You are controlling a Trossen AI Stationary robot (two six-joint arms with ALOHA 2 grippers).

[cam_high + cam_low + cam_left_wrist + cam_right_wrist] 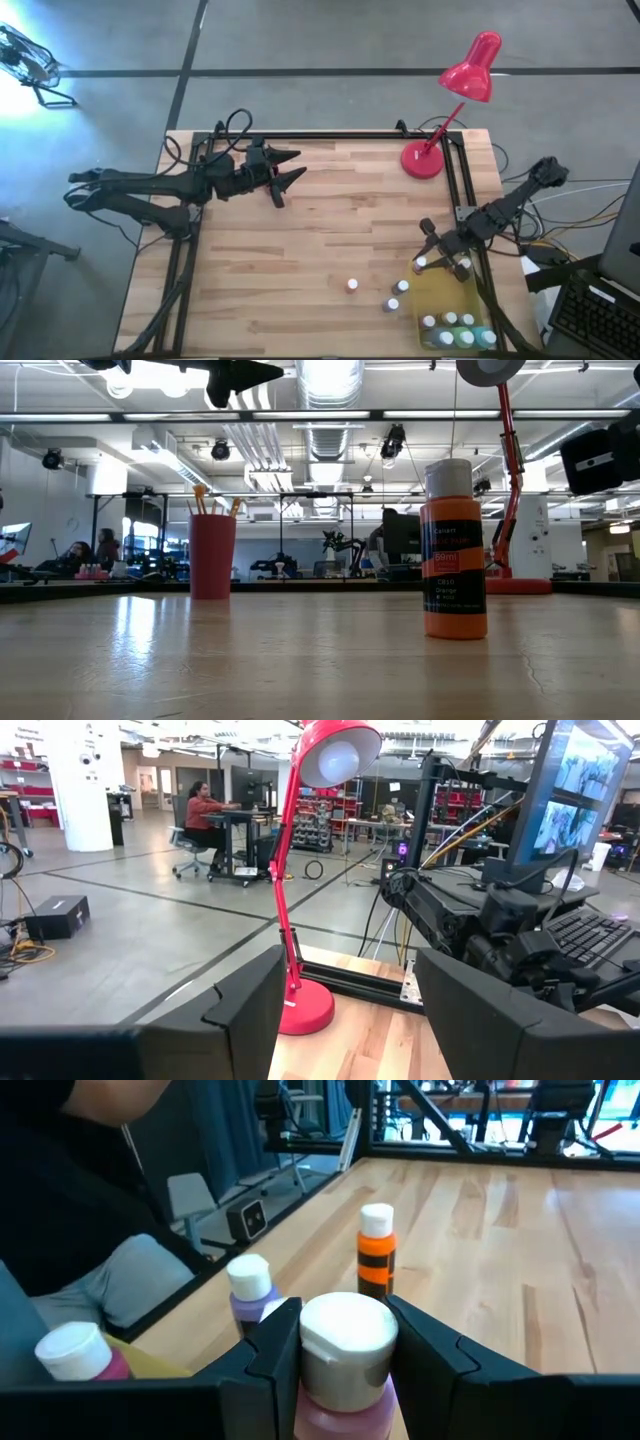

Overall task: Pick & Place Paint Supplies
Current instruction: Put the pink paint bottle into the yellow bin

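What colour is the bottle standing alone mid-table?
Orange bottle with a white cap; the low view shows it best.

I see grey concrete floor [320, 40] crossed by dark lines, wood-plank table [330, 230], red desk lamp [455, 100] at far right corner. Beyond: open workshop, ceiling ducts [330, 420], strip lights, white pillar [85, 780], person seated at desk [200, 810].

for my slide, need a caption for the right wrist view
Right hand gripping a white-capped pink paint bottle, orange and purple bottles behind.
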